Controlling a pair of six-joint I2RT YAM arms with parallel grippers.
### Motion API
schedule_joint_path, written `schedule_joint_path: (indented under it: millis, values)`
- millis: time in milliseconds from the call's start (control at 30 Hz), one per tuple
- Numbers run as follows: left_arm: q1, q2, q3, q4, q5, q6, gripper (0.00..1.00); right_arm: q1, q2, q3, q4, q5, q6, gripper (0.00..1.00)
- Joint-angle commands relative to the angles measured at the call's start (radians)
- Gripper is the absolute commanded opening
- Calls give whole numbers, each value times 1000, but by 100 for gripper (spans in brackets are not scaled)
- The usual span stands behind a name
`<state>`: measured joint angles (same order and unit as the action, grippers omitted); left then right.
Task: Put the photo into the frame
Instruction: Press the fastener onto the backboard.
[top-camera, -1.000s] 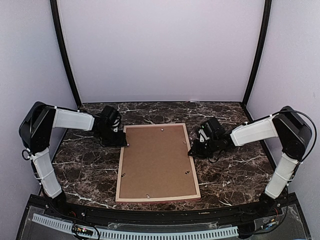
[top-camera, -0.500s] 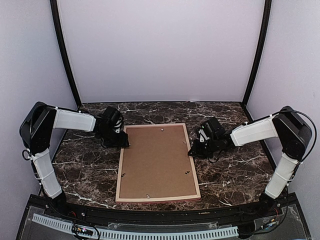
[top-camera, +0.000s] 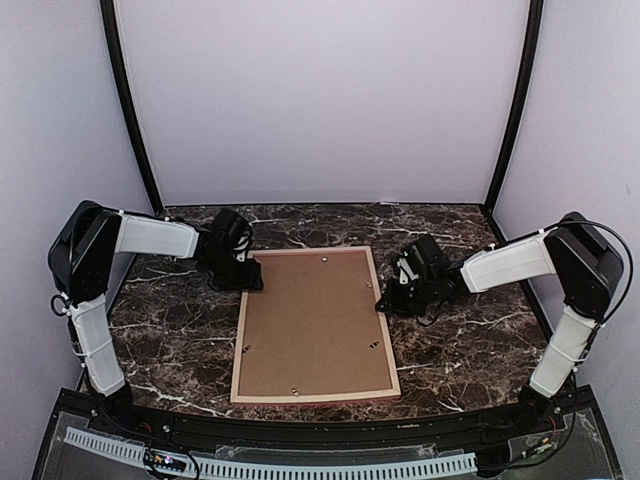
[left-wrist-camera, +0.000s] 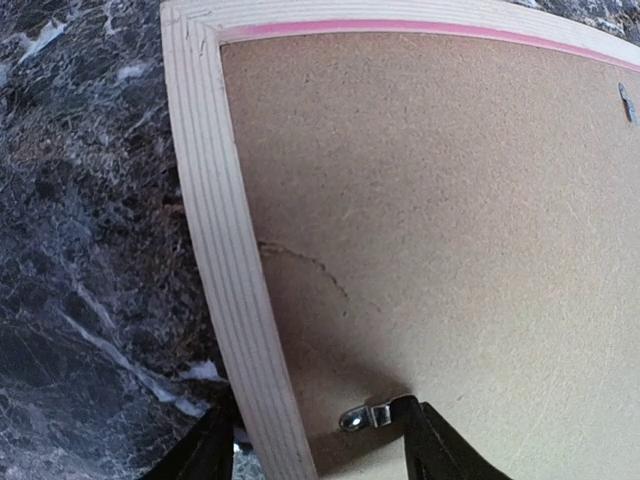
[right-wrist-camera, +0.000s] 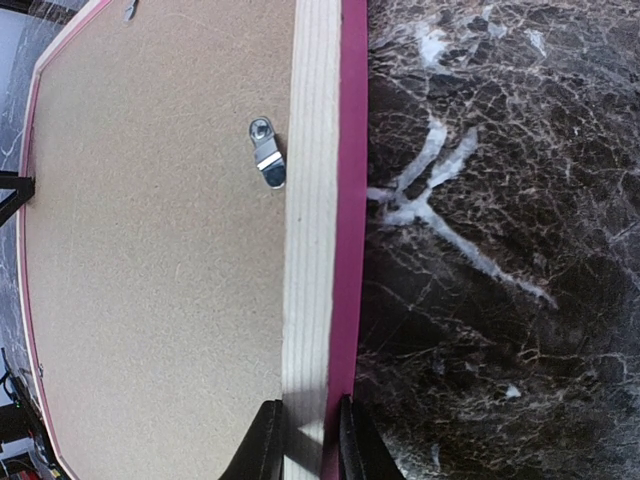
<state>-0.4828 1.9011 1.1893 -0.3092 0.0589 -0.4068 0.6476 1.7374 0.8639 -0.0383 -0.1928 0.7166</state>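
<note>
right hand (right-wrist-camera: 305, 412), barely open, pinching frame (right-wrist-camera: 312, 150)

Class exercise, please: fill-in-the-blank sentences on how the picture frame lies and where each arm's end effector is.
1. The pink-red wooden picture frame lies face ___ on the dark marble table.
2. The right end effector grips the frame's ___ edge.
3. The left end effector straddles the frame's moulding near its far-___ corner.
Missing words: down; right; left.
</note>
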Motion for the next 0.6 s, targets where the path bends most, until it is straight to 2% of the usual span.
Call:
schedule_joint_path:
  millis: [0,200,400,567]
  values:
    - [-4,53,23,-27,-16,9,59,11,39,-25,-4,-24,13,16]
    - [3,69,32,-11,-20,-1,55,11,39,-28,-3,-24,12,16]
    - [9,74,30,-5,-22,-10,43,11,39,-31,-2,-25,13,16]
    - [12,74,20,15,-26,-19,37,11,42,-31,0,-27,13,16]
